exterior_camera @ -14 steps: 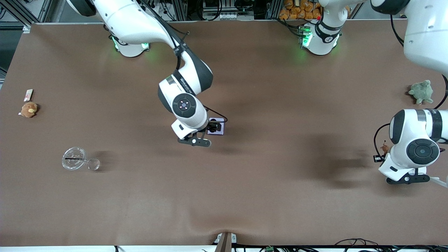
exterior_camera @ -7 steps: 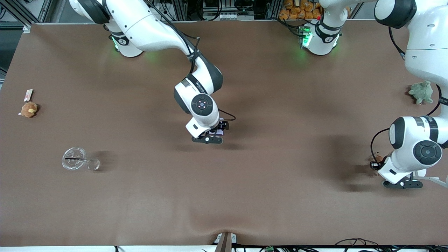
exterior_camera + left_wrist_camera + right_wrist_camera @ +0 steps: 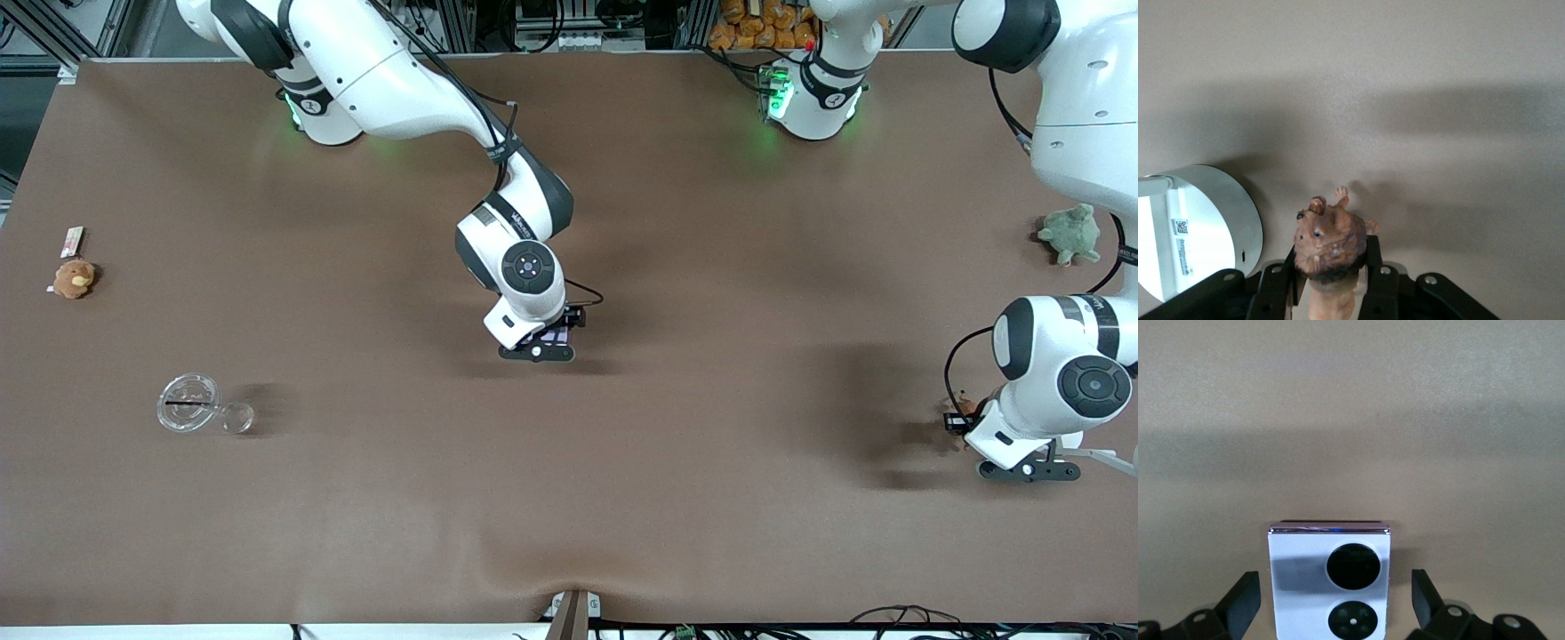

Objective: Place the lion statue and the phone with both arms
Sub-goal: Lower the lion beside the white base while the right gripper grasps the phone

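Brown tabletop [image 3: 711, 498] fills your front view. At centre, your right gripper [image 3: 1336, 603] hangs low with jaws apart around the phone [image 3: 1330, 581] lying flat. At the right edge, your left gripper [image 3: 1331, 280] has jaws clamped on the lion statue [image 3: 1330, 247].

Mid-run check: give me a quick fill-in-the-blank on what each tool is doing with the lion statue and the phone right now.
1. The left tool is shut on the ____.
2. The right tool is ____, its fingers apart from the phone on either side.
3. The phone shows ____ black camera circles.
4. Beside the lion statue lies a round white ____.

Missing words: lion statue; open; two; disc
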Controlling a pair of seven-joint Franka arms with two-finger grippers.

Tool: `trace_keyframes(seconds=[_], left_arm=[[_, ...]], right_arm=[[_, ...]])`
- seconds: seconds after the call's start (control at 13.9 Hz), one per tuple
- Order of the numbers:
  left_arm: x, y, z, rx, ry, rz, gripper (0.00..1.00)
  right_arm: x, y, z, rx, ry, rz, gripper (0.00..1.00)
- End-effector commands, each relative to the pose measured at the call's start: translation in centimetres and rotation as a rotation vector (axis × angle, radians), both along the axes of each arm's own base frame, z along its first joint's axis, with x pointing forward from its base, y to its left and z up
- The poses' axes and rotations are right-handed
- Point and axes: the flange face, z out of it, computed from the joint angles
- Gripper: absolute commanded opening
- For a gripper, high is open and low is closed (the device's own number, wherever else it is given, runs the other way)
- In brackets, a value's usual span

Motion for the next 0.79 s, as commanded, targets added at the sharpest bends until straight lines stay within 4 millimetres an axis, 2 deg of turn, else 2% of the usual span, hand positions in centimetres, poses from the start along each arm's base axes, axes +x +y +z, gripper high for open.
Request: trace_keyframes(seconds=[0.0,0.43,0.5,0.57,0.72], left_arm=[[0.7,0.4,-0.3,-0.017,-0.016,0.004,0.0],[0.7,0.3,-0.7,-0.019,-0.012,-0.004,0.01],[0.7,0.3,-0.8,-0.02,-0.01,0.002,0.42],[0.7,0.2,-0.7,-0.023,-0.014,0.012,0.98],[0.7,0.3,-0.9,-0.026,-0.011,0.013,1.0]], right_arm=[[-0.3,0.1,0.0,-0.007,-0.025,0.001,1.0],[-0.7,0.3,-0.9,-0.021,-0.03,0.019,1.0],[-0.7,0.2,-1.4,-0.025,-0.03,0.021,1.0],[-0.7,0.4,-1.4,-0.015,-0.039,0.019,1.0],[-1.2,0.7,-2.1,-0.017,-0.039,0.027,1.0]])
